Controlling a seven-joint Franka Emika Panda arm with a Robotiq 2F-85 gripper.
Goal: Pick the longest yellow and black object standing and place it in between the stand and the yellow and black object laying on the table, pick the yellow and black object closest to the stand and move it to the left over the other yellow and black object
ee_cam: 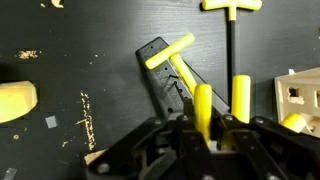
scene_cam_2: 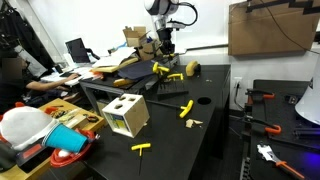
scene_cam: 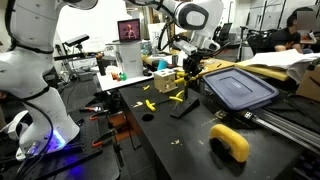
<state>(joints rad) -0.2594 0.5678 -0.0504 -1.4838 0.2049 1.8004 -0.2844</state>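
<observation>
Right, working across the wrist view from the left: well off to the gripper's left, a pale yellow lump [ee_cam: 15, 100] lies on the dark table [ee_cam: 100, 50]. Ahead and slightly left of the fingers, a standing T-key [ee_cam: 170, 55] with a yellow handle is set upright in a black slab [ee_cam: 160, 85], which I take to be part of the stand.

Dead centre, the gripper [ee_cam: 203, 128] has its jaws pinched around the upright yellow handle of another standing key [ee_cam: 203, 100]. I see no gap on either side, so I judge it grasped. Whether it is the longest one, I cannot tell from here.

Just right of the fingers another upright handle [ee_cam: 240, 100] stands close by. Farther ahead a far T-key [ee_cam: 230, 6] lies flat, and a wooden block [ee_cam: 298, 95] sits at far right.

I expect the key to be light and stiff, with a smooth plastic handle that may slip. Holding mid-handle seems right, then lifting straight up so the long shaft clears without knocking its neighbour.
</observation>
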